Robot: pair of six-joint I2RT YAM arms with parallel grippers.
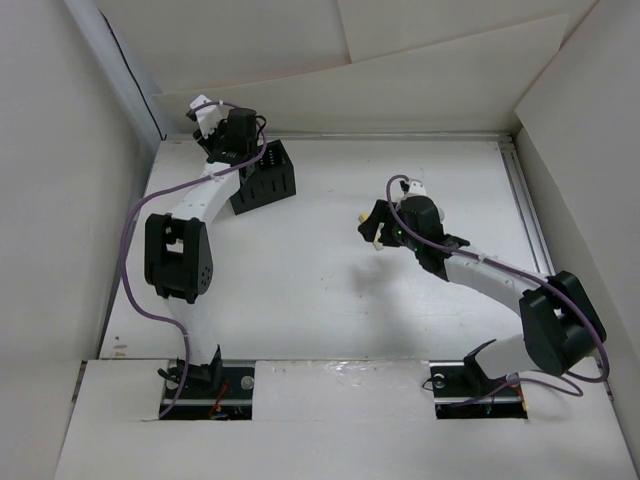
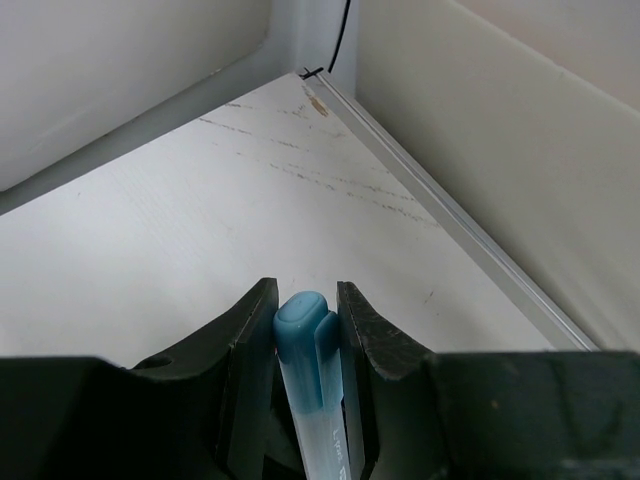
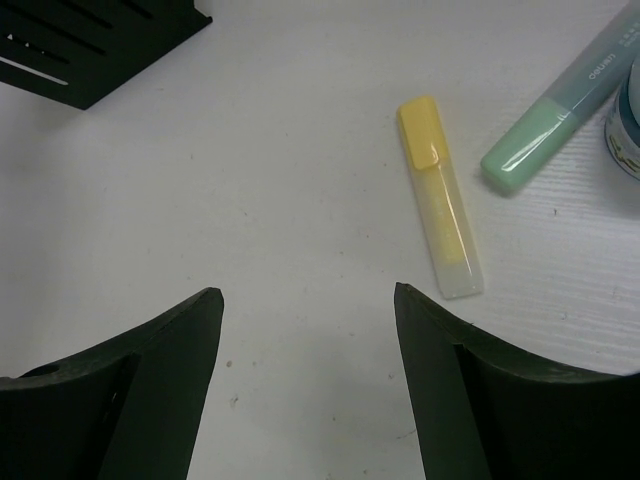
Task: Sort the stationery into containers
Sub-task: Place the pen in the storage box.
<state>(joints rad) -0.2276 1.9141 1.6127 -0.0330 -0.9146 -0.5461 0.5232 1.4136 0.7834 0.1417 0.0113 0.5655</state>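
At the far left, the left gripper (image 2: 306, 300) is clamped on a light blue plastic stick (image 2: 300, 400) with a clipped cap. The stick lies lengthwise between the jaws, its rounded end poking out towards the back corner of the white desk (image 1: 330, 300). Just to its right stands the black plastic organiser box (image 1: 270, 185), pierced along its sides. The step in hand looks like dropping this stick into it. To do that well, the gripper should swing right until it is squarely above one compartment, tip the stick end-down, and only then let go, so it cannot catch the rim or the divider. Further right, the right gripper (image 3: 305, 292) hangs with its jaws wide apart and holding nothing, low over the desk. A yellow translucent plastic stick (image 3: 440, 200) lies flat just beyond its right finger, a mint-green plastic stick (image 3: 555, 110) lies near that, and a round grey-white piece (image 3: 628, 115) is cut off by the frame edge. The left wrist view alone shows the grip on the blue stick but none of the box. The overhead view alone relates gripper to box, yet the right wrist hides most of the loose stationery there.
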